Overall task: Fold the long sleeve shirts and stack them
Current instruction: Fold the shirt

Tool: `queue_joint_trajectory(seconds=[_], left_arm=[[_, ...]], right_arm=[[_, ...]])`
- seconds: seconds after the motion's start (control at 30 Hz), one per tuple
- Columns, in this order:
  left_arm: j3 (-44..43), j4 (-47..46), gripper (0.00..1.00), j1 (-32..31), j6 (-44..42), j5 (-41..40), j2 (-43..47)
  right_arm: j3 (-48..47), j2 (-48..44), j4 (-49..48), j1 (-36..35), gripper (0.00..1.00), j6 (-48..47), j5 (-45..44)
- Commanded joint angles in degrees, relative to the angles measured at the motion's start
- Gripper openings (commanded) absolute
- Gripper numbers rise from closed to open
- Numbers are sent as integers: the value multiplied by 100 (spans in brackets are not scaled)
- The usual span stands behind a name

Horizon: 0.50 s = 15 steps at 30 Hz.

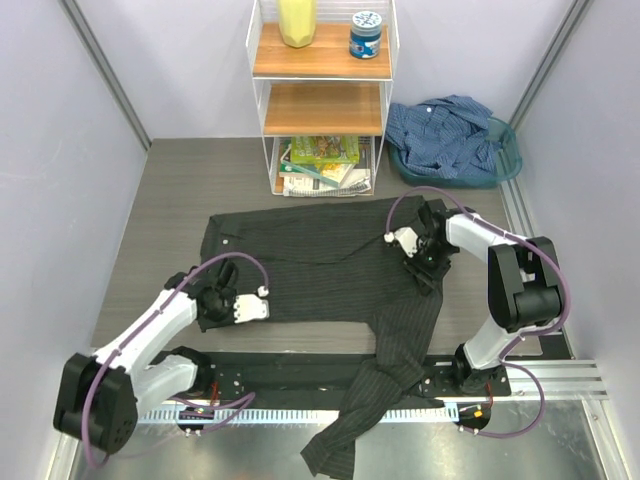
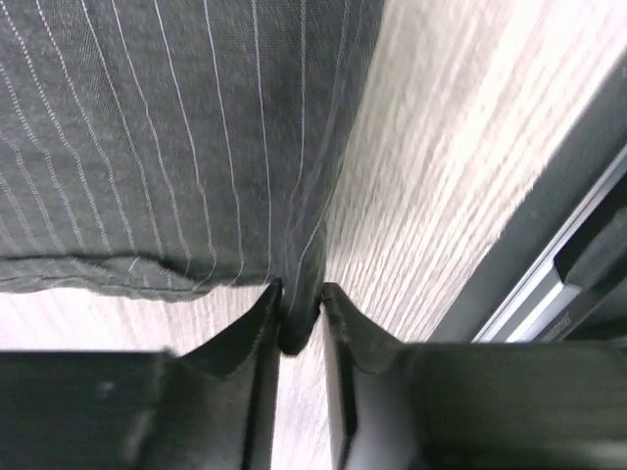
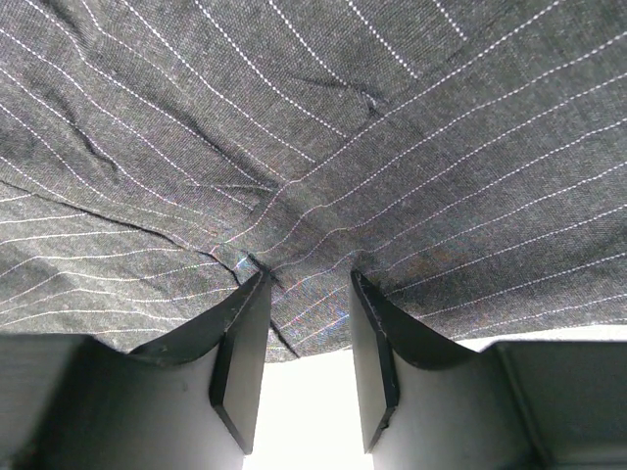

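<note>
The dark charcoal pinstriped shirt (image 1: pixel 310 265) lies spread across the table, with one sleeve (image 1: pixel 375 400) trailing over the near rail. My left gripper (image 1: pixel 212 304) is at the shirt's near-left corner. In the left wrist view it (image 2: pixel 299 299) is slightly open around a fold of the shirt's edge (image 2: pixel 176 147). My right gripper (image 1: pixel 428 262) rests on the shirt's right side. In the right wrist view it (image 3: pixel 307 279) is open, its tips touching the cloth (image 3: pixel 323 127) near an edge. The blue shirt (image 1: pixel 445 130) lies crumpled in a green basket (image 1: pixel 508 160) at the back right.
A white wire shelf (image 1: pixel 322 95) with wooden boards stands at the back centre. It holds a yellow container (image 1: pixel 297 22), a blue jar (image 1: pixel 366 35) and magazines (image 1: pixel 322 165) at the bottom. A metal rail (image 1: pixel 560 375) runs along the near edge.
</note>
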<state>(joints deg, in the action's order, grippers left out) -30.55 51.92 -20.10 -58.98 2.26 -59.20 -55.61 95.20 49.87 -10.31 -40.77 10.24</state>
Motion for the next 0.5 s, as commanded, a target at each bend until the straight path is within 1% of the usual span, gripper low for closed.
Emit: queue_joint_trajectory(seconds=[0.0, 0.07, 0.1, 0.17, 0.2, 0.23, 0.27, 0.33, 0.37, 0.43, 0.47], left_arm=[[-82, 397, 20, 41, -369, -78, 374], [-284, 503, 22, 58, -176, 72, 365], [-538, 729, 34, 59, -132, 377, 383], [-741, 915, 50, 59, -26, 712, 435], [-864, 925, 61, 59, 0, 940, 505], [-900, 925, 64, 67, 18, 1038, 532], [-935, 855, 68, 50, 53, 1083, 532], [-971, 776, 70, 41, 97, 1101, 375], [-971, 758, 70, 41, 123, 1101, 278], [-971, 714, 70, 41, 211, 1153, 14], [-971, 645, 70, 41, 281, 1206, -38]], right_arm=[[-80, -457, -58, 99, 44, -413, -23], [-107, -947, 92, 99, 46, -668, 162], [-134, -1107, 346, 108, 48, -790, 258], [-116, -1632, 628, 99, 52, -1246, 600], [-38, -1801, 891, 99, 53, -1440, 698], [32, -1986, 989, 90, 54, -1581, 786], [164, -2257, 1190, 29, 58, -1844, 917], [331, -2522, 1358, -85, 62, -2030, 1050], [515, -2628, 1481, -199, 73, -2222, 1137], [726, -2997, 1491, -681, 79, -2294, 1138], [867, -3111, 1482, -875, 80, -2251, 1121]])
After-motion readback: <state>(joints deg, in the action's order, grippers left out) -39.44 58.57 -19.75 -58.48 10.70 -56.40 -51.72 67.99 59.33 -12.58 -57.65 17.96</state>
